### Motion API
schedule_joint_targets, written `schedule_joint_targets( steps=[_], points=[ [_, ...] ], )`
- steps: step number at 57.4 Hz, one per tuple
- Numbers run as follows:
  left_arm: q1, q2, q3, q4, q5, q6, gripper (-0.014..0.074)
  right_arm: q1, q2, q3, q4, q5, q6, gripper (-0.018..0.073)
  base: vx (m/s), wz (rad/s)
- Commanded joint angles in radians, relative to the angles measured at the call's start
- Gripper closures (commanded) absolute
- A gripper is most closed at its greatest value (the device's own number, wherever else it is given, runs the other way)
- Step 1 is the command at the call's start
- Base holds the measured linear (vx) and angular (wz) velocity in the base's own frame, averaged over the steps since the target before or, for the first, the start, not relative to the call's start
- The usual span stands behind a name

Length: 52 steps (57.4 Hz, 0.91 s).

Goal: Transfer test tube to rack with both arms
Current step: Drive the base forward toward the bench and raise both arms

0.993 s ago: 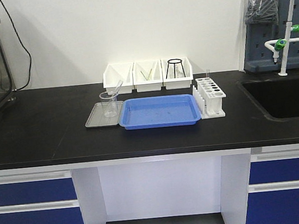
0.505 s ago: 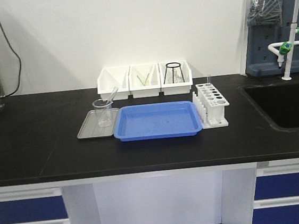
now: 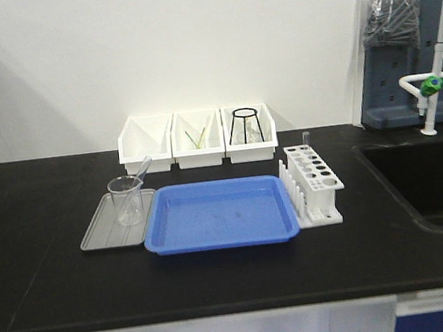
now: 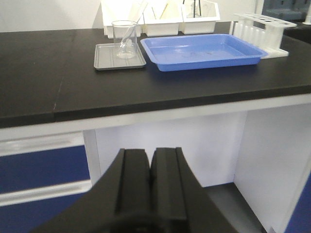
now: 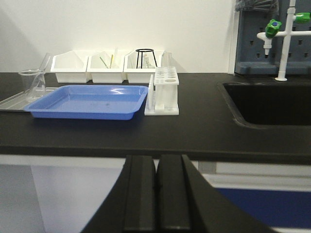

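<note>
The clear test tube [image 3: 142, 171] leans in a glass beaker [image 3: 127, 200] on a grey tray [image 3: 94, 236]; it also shows in the left wrist view [image 4: 131, 29] and the right wrist view [image 5: 44, 63]. The white rack [image 3: 313, 180] stands right of a blue tray [image 3: 219, 214], with a thin clear tube [image 3: 306, 138] upright at its far end. My left gripper [image 4: 151, 153] is shut and empty, low in front of the counter. My right gripper [image 5: 156, 158] is also shut and empty, below the counter edge. Neither gripper shows in the front view.
Three white open-front bins [image 3: 195, 137] stand at the back, one holding a black wire stand [image 3: 246, 124]. A black sink [image 3: 432, 175] lies at the right, with a green-handled tap [image 3: 432, 84]. White cabinet panels and blue drawers [image 4: 43, 170] are under the counter.
The front view has closed in on the counter. The trays, rack and bins look larger and sit lower and further left in the frame. Nothing on the counter has moved.
</note>
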Motion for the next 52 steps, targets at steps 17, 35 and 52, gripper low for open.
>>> schedule_joint_targets(
  steps=[17, 35, 52],
  points=[
    [0.0, -0.014, -0.03, -0.009, -0.078, -0.005, 0.0603, 0.001, -0.008, 0.02, -0.005, -0.078, -0.011, 0.057, 0.41, 0.08],
    [0.0, -0.014, -0.03, -0.009, -0.078, -0.005, 0.0603, 0.001, -0.008, 0.02, -0.005, -0.078, -0.011, 0.057, 0.42, 0.06],
    [0.0, -0.014, -0.03, -0.009, -0.078, -0.005, 0.0603, 0.001, -0.008, 0.02, -0.005, -0.078, -0.011, 0.057, 0.36, -0.02]
  ],
)
